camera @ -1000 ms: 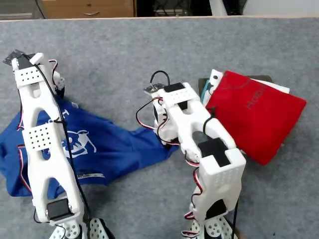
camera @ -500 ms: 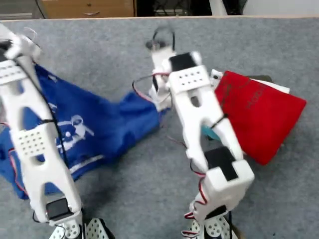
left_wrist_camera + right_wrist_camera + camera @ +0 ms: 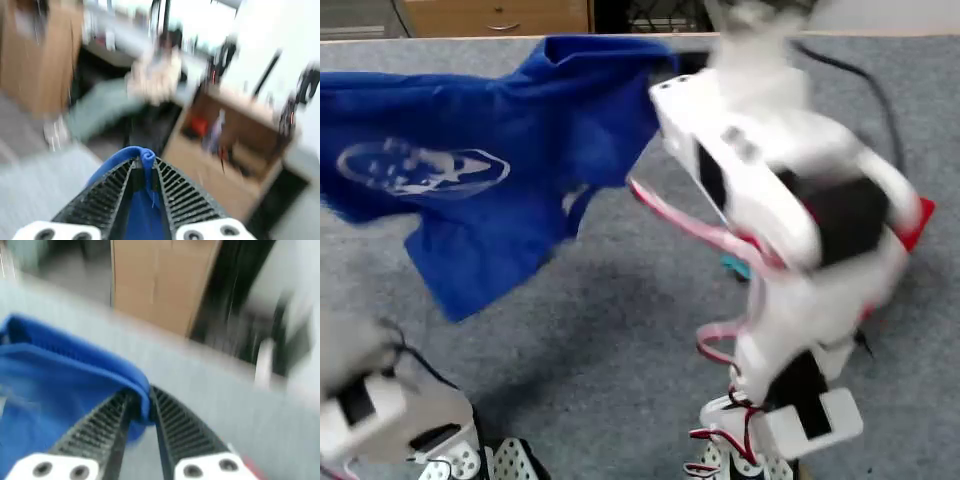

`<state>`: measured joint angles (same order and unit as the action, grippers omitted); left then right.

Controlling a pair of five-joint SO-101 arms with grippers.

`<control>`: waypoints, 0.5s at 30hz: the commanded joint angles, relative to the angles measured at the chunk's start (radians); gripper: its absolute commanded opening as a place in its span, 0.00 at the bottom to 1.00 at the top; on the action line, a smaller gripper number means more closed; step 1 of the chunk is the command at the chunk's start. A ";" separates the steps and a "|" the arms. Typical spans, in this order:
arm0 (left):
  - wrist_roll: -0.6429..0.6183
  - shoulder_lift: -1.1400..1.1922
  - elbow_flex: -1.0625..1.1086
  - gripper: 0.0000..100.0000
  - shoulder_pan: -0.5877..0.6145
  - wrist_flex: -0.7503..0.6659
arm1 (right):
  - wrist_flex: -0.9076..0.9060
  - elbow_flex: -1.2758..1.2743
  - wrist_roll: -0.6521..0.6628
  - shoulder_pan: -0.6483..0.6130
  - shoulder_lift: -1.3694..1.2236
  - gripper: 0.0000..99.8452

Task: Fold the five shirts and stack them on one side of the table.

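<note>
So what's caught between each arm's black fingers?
A fold of the blue shirt: left fingers in the left wrist view, right fingers in the right wrist view.

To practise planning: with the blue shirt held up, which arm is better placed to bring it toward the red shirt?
Right, likely. Both the left gripper and right gripper are shut on the blue shirt, but the right arm stands beside the red shirt.

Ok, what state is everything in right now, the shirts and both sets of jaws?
Blue shirt, off the table, hanging spread out in the air.
Red shirt, lying on the table, mostly hidden behind an arm.
Left jaws, shut on an edge of the blue shirt.
Right jaws, shut on another edge of the blue shirt.
</note>
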<state>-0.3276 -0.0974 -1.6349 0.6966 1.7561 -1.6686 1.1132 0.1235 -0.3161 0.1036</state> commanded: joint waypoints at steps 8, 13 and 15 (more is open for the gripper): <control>0.121 -0.356 0.254 0.03 0.168 0.006 | 0.281 0.321 -0.008 -0.012 0.094 0.01; 0.123 -0.489 0.661 0.03 0.168 0.003 | 0.433 0.148 -0.009 -0.014 0.058 0.01; 0.120 -0.517 0.835 0.03 0.163 0.002 | 0.473 0.036 -0.040 -0.017 0.028 0.01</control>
<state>-0.2140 -0.5808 -1.0564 0.8531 1.7561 -1.2681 1.2758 0.1158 -0.3191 0.1741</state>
